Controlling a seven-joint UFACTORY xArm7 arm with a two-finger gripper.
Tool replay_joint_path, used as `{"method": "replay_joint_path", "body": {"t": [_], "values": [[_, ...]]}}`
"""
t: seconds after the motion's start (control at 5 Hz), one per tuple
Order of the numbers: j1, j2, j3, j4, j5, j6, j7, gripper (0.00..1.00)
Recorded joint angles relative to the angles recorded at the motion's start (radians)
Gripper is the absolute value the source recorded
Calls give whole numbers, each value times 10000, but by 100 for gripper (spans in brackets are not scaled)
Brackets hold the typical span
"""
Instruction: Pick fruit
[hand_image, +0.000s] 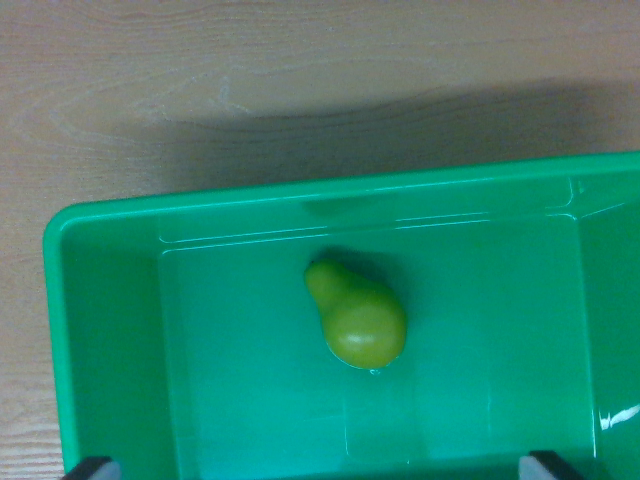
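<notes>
Pear: small yellow-green pear (356, 315) lies at frame centre on the floor of the green plastic bin (100, 330); narrow end points upper left.
Pincer: gripper (318, 466) fingertips sit at the bottom edge, spread wide, empty; pear lies above their midpoint.

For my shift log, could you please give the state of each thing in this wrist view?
pear: lying on its side in the bin, ungrasped.
green bin: open-topped, resting on the table, holding only the pear.
gripper: open, fingertips apart above the bin, touching nothing.
wooden table: bare where visible.
</notes>
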Motion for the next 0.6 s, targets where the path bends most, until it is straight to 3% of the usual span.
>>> {"method": "replay_joint_path", "body": {"t": [0.6], "values": [[-4, 28, 0, -59, -1, -86, -56, 0]]}}
